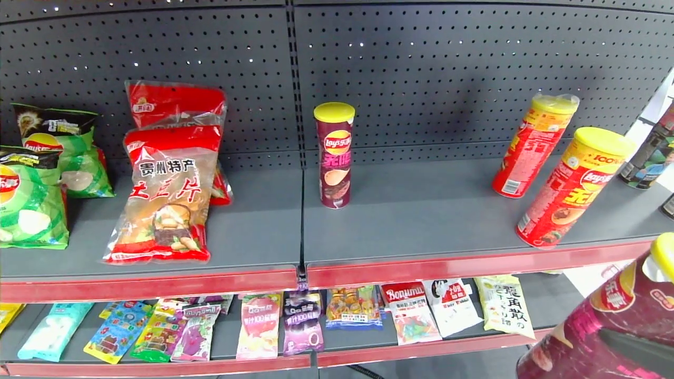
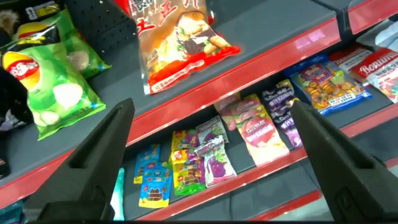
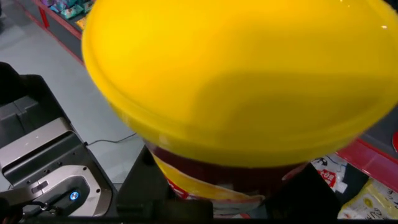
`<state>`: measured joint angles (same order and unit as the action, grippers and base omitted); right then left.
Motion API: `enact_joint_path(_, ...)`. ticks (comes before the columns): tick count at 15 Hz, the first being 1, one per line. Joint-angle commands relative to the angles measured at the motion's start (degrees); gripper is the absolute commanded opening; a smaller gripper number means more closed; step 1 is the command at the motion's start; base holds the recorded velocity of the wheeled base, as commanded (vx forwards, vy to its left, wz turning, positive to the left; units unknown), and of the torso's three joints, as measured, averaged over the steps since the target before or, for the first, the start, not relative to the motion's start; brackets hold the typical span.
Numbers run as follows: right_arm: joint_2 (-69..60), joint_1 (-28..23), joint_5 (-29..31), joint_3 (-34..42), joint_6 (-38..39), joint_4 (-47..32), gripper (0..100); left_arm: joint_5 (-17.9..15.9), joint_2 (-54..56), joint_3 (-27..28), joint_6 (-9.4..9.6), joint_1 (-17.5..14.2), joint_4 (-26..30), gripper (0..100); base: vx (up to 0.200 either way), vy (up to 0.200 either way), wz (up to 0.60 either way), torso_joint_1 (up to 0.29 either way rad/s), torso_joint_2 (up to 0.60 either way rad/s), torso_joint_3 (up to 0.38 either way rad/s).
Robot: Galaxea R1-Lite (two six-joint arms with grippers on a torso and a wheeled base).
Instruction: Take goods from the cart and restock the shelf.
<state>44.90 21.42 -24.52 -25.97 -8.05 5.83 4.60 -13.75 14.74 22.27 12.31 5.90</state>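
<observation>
– On the upper shelf (image 1: 421, 221), what stands there?

– One maroon can (image 1: 334, 155), upright near the middle, just right of the seam between the two boards. Well to its right stand a red can (image 1: 532, 147) and, closer to the front edge, a nearer red can (image 1: 574, 189), the two apart from each other. Left of the seam, red bags (image 1: 168, 200) lean back toward the pegboard, and green bags (image 1: 31, 205) sit at the far left.

– And the right pincer (image 3: 230, 196)?

– Closed on the held can (image 1: 605, 326), a second maroon one with a yellow lid (image 3: 236, 74). Its dark fingers (image 3: 146, 190) grip the body from both sides around its middle. In the head view the held can is at the lower right, in front of the shelving and lower than the red cans.

– The left pincer (image 2: 212, 106)?

– Spread wide, holding nothing. Its fingers (image 2: 93, 162) frame the lower shelf (image 2: 348, 127), where sweet packets (image 2: 249, 130) lie in a row, with the front edge of the upper shelf just above them.
</observation>
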Motion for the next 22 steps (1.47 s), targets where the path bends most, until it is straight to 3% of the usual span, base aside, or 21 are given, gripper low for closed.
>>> enact_joint_path(1,-0.1,0.0,0.0,0.1,0.0,0.0,0,0.4,0.0,0.0,-0.04,0.0,0.0,100,0.000,0.000,0.00,0.000,0.00,0.000)
enact_joint_path(4,-0.1,0.0,0.0,0.3,0.0,0.1,0,0.9,0.0,0.0,-0.04,0.0,0.0,100,0.200,0.000,0.00,-0.009,0.00,0.005)
enact_joint_path(12,-0.1,0.0,0.0,0.7,0.0,0.1,0,0.7,-0.7,0.2,0.32,0.1,0.0,100,0.000,0.000,0.00,0.000,0.00,0.000)
enact_joint_path(13,-0.1,0.0,0.0,0.5,0.0,0.1,0,0.2,-2.2,0.8,2.25,0.3,0.0,100,0.000,0.000,0.00,0.000,0.00,0.000)
enact_joint_path(15,0.5,0.0,0.0,-0.4,0.0,0.1,0,-2.1,-9.1,4.0,2.95,0.6,-0.3,100,0.000,0.000,0.00,0.000,0.00,0.000)
enact_joint_path(16,0.5,0.0,0.0,-0.5,0.0,0.1,0,-5.4,-13.6,6.4,2.86,0.8,-0.5,100,0.000,0.000,0.00,0.000,0.00,0.000)
enact_joint_path(17,0.6,-0.1,0.1,-0.5,0.0,0.1,0,-9.0,-19.5,10.5,1.99,0.7,-0.5,100,0.000,0.000,0.00,0.000,0.00,0.000)
enact_joint_path(18,0.6,0.0,0.1,-0.4,0.0,0.1,0,-10.7,-26.3,15.1,-0.74,0.8,-0.6,100,0.000,0.000,0.00,0.000,0.00,0.000)
enact_joint_path(21,0.5,-0.1,0.3,-0.4,0.0,0.1,0,-13.0,-44.4,25.8,-2.94,3.2,-8.4,100,0.000,0.000,0.00,0.000,0.00,0.000)
enact_joint_path(22,0.5,-0.1,0.4,-0.5,0.0,0.1,0,-15.0,-48.5,28.8,-5.84,5.1,-8.6,100,0.000,0.000,0.00,0.000,0.00,0.000)
